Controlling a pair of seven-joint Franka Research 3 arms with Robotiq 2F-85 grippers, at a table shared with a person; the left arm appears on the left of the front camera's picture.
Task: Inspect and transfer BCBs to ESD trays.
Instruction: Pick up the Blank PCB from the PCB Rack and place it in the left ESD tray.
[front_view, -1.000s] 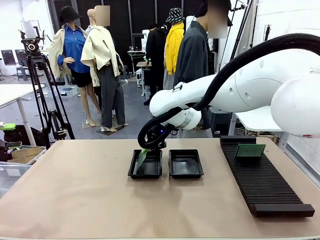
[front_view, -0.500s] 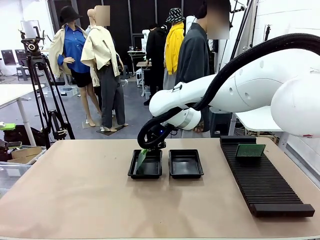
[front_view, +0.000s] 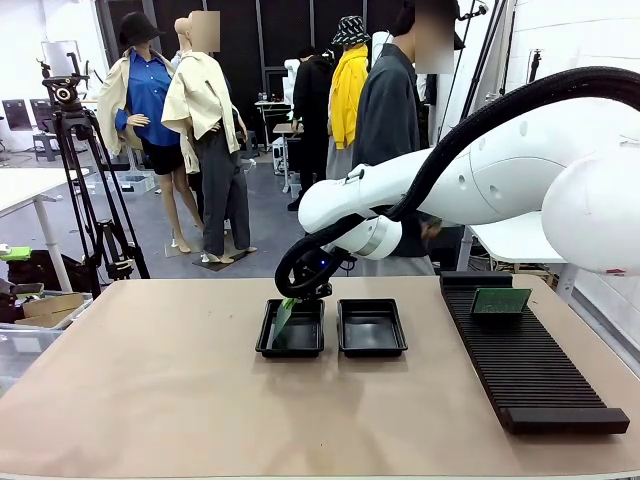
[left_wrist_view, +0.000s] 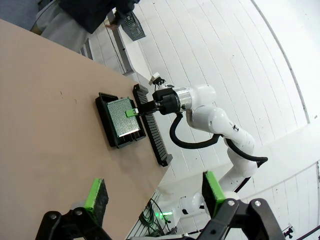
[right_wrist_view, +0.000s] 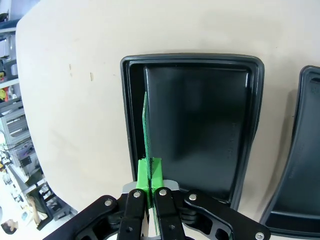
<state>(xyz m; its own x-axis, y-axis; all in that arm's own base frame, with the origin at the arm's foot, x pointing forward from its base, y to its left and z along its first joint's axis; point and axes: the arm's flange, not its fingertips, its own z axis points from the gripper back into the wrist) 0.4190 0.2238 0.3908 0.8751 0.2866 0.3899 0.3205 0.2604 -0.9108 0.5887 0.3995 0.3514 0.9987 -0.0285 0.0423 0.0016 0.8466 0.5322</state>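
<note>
- While the right jaws are clamped on one edge of a BCB, that board stands edge-on and tilted inside the left ESD tray, close to one long wall. Whether its lower edge touches the tray floor cannot be told.
- Left jaws stand wide apart, holding nothing, well apart from both trays.
- Second BCB stands upright in the black slotted rack at the right of the table, with nothing touching it.
- Right ESD tray, just beside the first, is empty.
- Assessment: the first transfer appears near its end, with release not yet made. Pick-up, inspection and placement of the second board are all left to do, so the task is judged under halfway.
</note>
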